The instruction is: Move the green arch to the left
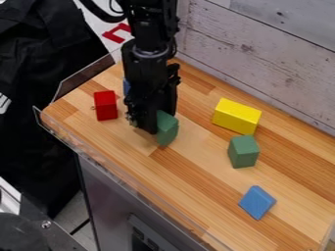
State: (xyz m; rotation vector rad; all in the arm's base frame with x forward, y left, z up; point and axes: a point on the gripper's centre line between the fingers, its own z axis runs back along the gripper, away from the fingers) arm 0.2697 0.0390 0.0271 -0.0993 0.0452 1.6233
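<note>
So the end effector (150, 126) is down at the table (190, 169), right up against the green arch (168, 129) and partly covering it. Can't tell from this angle how open it is or whether it's gripping anything. Red block (105, 105) sits nearby, yellow block (237, 116) near the smaller green block (243, 151).

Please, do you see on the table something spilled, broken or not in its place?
Nothing stands out: no spill or breakage shows. The red block, yellow block, green block and blue block sit at differing angles on the wooden top. The green piece at the gripper is partly hidden.
</note>
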